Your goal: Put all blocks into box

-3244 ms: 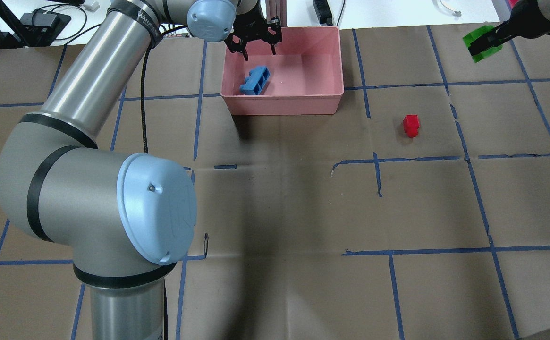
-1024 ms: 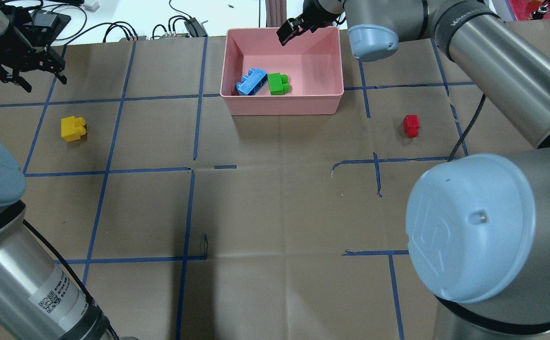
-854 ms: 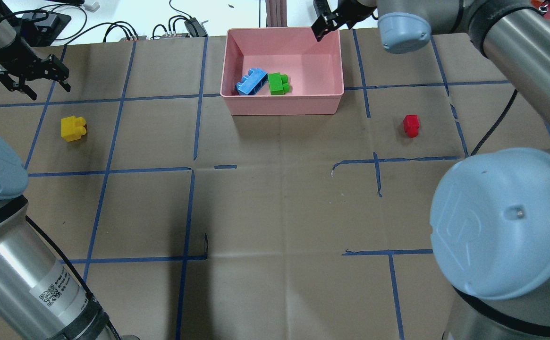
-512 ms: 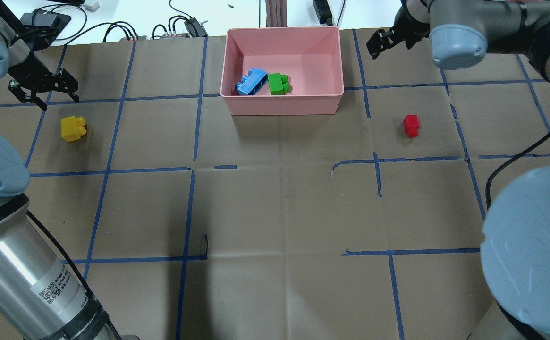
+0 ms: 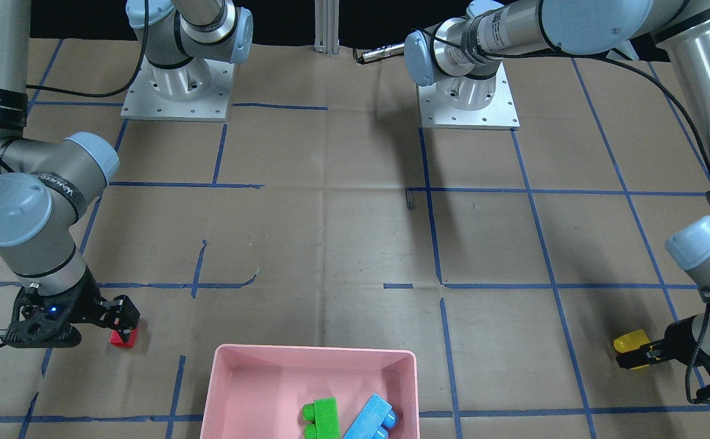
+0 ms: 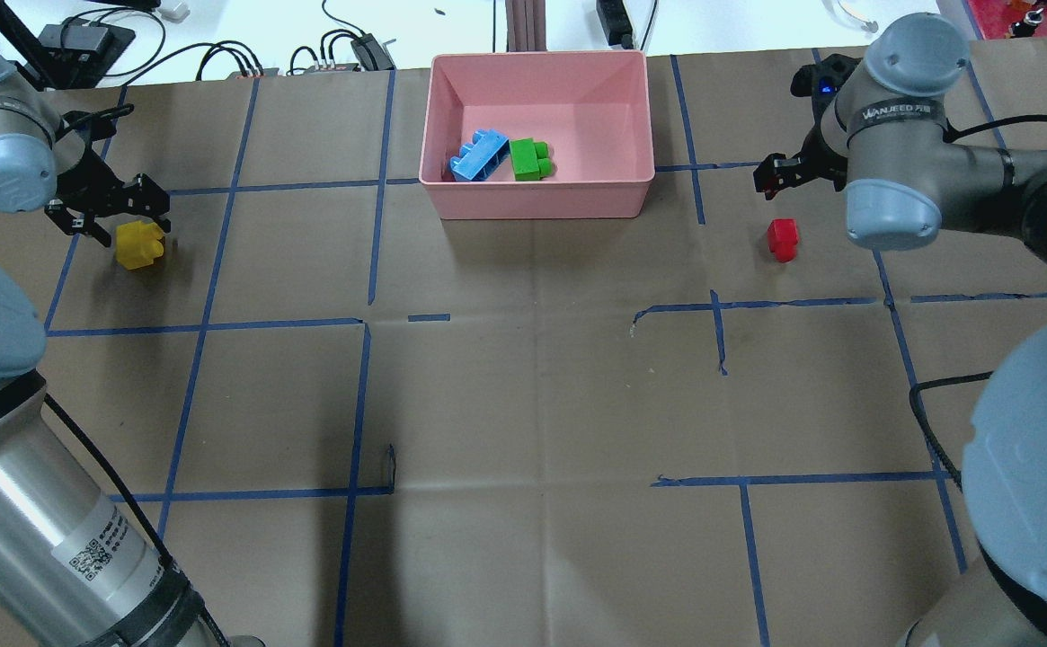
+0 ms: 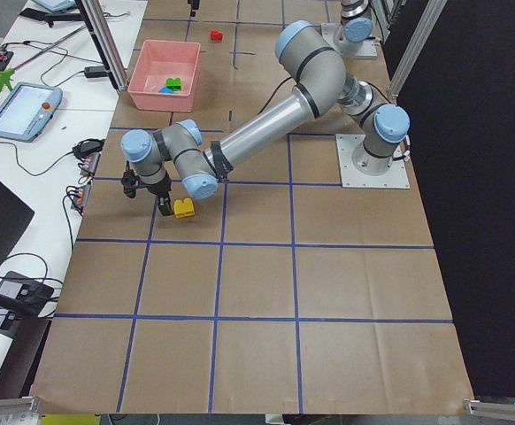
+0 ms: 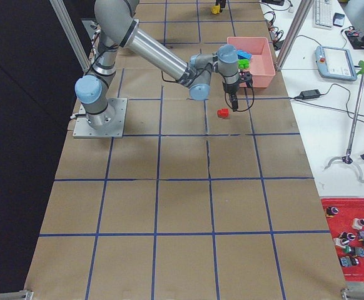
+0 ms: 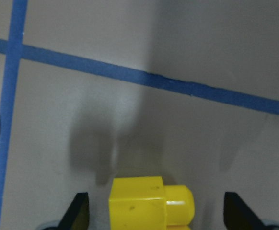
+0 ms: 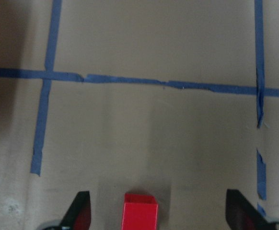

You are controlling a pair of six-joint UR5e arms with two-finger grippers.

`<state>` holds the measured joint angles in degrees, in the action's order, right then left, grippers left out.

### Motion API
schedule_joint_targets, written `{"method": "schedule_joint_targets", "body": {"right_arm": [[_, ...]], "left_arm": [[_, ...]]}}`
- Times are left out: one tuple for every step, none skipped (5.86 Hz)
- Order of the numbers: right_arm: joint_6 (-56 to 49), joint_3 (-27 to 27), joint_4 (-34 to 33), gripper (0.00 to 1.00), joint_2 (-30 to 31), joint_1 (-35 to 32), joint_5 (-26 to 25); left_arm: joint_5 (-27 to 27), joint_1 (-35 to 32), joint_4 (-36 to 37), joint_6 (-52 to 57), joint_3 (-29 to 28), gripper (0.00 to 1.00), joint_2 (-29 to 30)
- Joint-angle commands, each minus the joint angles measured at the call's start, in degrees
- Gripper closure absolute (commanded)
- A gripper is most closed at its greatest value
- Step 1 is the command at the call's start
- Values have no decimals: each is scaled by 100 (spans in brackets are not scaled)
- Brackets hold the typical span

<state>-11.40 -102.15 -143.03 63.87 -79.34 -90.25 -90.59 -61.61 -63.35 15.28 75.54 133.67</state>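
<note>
Brown-papered counter (image 6: pixel 532 404), gridded in blue tape. The pink box (image 6: pixel 541 202) sits at the far middle.

- Box holds the light blue block (image 6: pixel 480 155) and the green block (image 6: pixel 529 159), side by side. Half done, I judge.
- Left gripper (image 6: pixel 117 216): fingers (image 9: pixel 79 211) spread wide, straddling the yellow block (image 6: pixel 139 244) on the counter, well left of the box. Nothing gripped.
- Right gripper (image 10: pixel 157 218): fingers (image 10: pixel 81 211) likewise apart, still well above the red block (image 6: pixel 782 239), on the counter right of the box. Nothing gripped.

Step in hand: closing in on both blocks.

- Yellow's stud points at one finger. Clamping stud-to-face may tilt it, so settle low and close slowly.
- Red sits off-centre below the fingers and is small. Centre first, or the nearer finger will shove it sideways.
- The left gripper is down near the counter; the right has further to descend.
</note>
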Motion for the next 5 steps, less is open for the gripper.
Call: {"method": "schedule_joint_targets", "body": {"right_arm": [[322,-200,-59,0,-102,24,-19],[401,-209,-59,1,-138,24,-19],[541,-209,-59,1,-243,24,-1],[507,-209,-59,1,-287,24,-10],[542,-296,-59,2,-296,15,-10]], "left_arm": [[-29,26,51,63,128,2,-69],[-38,26,-1,63,128,12,-95],[-38,26,-97,63,128,33,-139],[-38,26,-176,63,128,48,-165],[-47,18,-273,54,128,66,-227]]}}
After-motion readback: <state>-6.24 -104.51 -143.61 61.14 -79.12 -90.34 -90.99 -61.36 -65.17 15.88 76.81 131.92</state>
